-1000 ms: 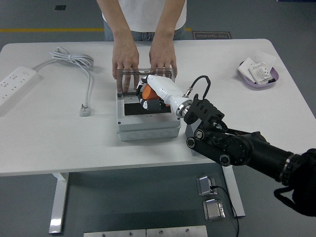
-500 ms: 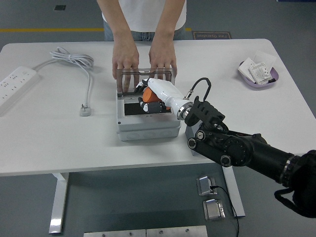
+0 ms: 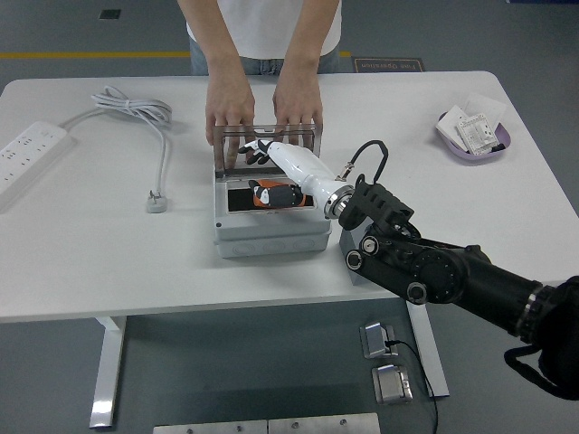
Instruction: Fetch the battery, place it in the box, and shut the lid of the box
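While the battery (image 3: 271, 194) lies inside the grey box (image 3: 270, 226), just below the right hand (image 3: 260, 151), this hand holds nothing and its fingers (image 3: 248, 146) are spread loosely near the clear lid (image 3: 265, 145). A person's two hands (image 3: 230, 108) press on the lid from beyond the hand, probably to keep it upright. In my judgement, the placing is finished and closing the lid comes next.

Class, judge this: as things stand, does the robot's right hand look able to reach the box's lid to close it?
Probably yes: the right hand is already at the upright clear lid, though a person's hands rest on its far side.
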Controlling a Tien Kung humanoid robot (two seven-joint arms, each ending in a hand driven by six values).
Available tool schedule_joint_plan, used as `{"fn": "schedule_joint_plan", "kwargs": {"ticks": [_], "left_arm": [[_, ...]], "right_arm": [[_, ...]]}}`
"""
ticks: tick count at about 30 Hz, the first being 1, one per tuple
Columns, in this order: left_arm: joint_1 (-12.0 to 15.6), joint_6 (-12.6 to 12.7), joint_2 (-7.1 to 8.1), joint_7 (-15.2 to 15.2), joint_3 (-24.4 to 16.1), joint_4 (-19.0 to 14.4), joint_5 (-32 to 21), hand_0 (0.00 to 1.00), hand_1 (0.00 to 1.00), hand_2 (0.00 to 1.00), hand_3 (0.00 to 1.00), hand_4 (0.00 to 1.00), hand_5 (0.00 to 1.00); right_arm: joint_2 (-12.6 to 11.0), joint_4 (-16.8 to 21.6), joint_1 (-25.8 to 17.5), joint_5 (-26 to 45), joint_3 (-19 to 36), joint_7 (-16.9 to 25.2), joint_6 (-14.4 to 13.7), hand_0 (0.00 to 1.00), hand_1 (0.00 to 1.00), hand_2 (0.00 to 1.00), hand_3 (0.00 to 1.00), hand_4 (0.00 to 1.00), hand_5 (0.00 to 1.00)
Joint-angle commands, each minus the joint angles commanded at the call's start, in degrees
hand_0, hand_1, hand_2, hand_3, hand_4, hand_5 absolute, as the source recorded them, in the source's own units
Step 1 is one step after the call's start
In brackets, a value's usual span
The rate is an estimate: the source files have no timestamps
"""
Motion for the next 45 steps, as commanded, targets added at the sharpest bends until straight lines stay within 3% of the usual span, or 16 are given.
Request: {"fn": "schedule_joint_plan", "kwargs": {"ticks": [7, 16, 17, 20, 23, 28, 29, 34, 35, 40, 41, 45], "left_arm": [[0.04, 0.05, -0.18, -0.03, 0.13, 0.00, -0.25, 0.641, 0.707, 0.603, 0.601, 0.592, 0.127], [0.87, 0.27, -0.30, 0.26, -0.51, -0.03, -0.08, 0.641, 0.707, 0.604, 0.601, 0.592, 0.127], [0.92, 0.24, -0.33, 0.35, -0.72, -0.05, 0.18, 0.642, 0.707, 0.601, 0.601, 0.591, 0.125], [0.91, 0.16, -0.37, 0.54, -1.09, -0.10, 0.65, 0.642, 0.707, 0.601, 0.601, 0.591, 0.125], [0.75, 0.12, -0.35, 0.61, -1.13, -0.13, 0.70, 0.642, 0.707, 0.600, 0.600, 0.588, 0.124], [0.33, -0.04, -0.14, 0.83, -1.64, -0.19, 1.42, 0.642, 0.707, 0.600, 0.600, 0.588, 0.124], [0.25, -0.08, -0.10, 0.90, -1.86, -0.20, 1.71, 0.642, 0.707, 0.600, 0.600, 0.588, 0.124], [-0.05, -0.24, -0.02, 1.05, -2.34, -0.23, 2.63, 0.642, 0.707, 0.600, 0.600, 0.588, 0.124], [-0.12, -0.28, -0.01, 1.09, -2.52, -0.23, 2.92, 0.642, 0.706, 0.598, 0.600, 0.584, 0.121], [-0.34, -0.40, 0.02, 1.17, -2.91, -0.23, 3.68, 0.642, 0.706, 0.598, 0.600, 0.584, 0.121], [-0.39, -0.43, 0.02, 1.16, -2.94, -0.22, 3.79, 0.641, 0.706, 0.599, 0.601, 0.585, 0.119], [-0.60, -0.46, 0.01, 1.02, -2.72, -0.19, 3.75, 0.641, 0.706, 0.599, 0.601, 0.585, 0.119]], "right_arm": [[-2.56, 4.03, -0.87, 3.61, 0.78, -0.31, 0.60, 0.890, 0.728, 0.726, 0.839, 0.603, 0.072], [-12.29, 16.58, -1.74, 16.38, 4.66, 0.53, 2.12, 0.885, 0.717, 0.709, 0.830, 0.609, 0.071], [-13.01, 18.10, -1.02, 17.77, 5.58, 0.54, 2.38, 0.844, 0.693, 0.687, 0.795, 0.606, 0.080], [-13.63, 19.88, 1.46, 19.32, 7.71, 0.34, 3.18, 0.844, 0.693, 0.687, 0.795, 0.606, 0.080], [-13.30, 18.42, 3.78, 19.48, 8.68, 0.27, 3.86, 0.832, 0.698, 0.687, 0.786, 0.626, 0.096], [-10.69, 12.25, 8.09, 21.38, 7.05, 1.10, 5.03, 0.832, 0.698, 0.687, 0.786, 0.626, 0.096], [-9.96, 10.65, 8.83, 21.93, 6.37, 1.39, 5.28, 0.845, 0.711, 0.703, 0.791, 0.811, 0.297], [-7.29, 4.10, 10.77, 24.15, 3.53, 2.50, 6.37, 0.845, 0.711, 0.703, 0.791, 0.811, 0.297], [-6.71, 2.54, 11.07, 24.84, 2.81, 2.76, 6.56, 0.863, 0.722, 0.717, 0.796, 0.903, 0.450], [-5.19, -2.95, 11.47, 26.64, 0.85, 3.54, 6.71, 0.863, 0.722, 0.717, 0.796, 0.903, 0.450], [-4.97, -3.71, 11.41, 26.92, 0.55, 3.70, 6.67, 0.878, 0.733, 0.723, 0.801, 0.972, 0.634], [-4.50, -4.90, 10.69, 27.60, -0.47, 4.40, 6.35, 0.878, 0.733, 0.723, 0.801, 0.972, 0.634]]}}
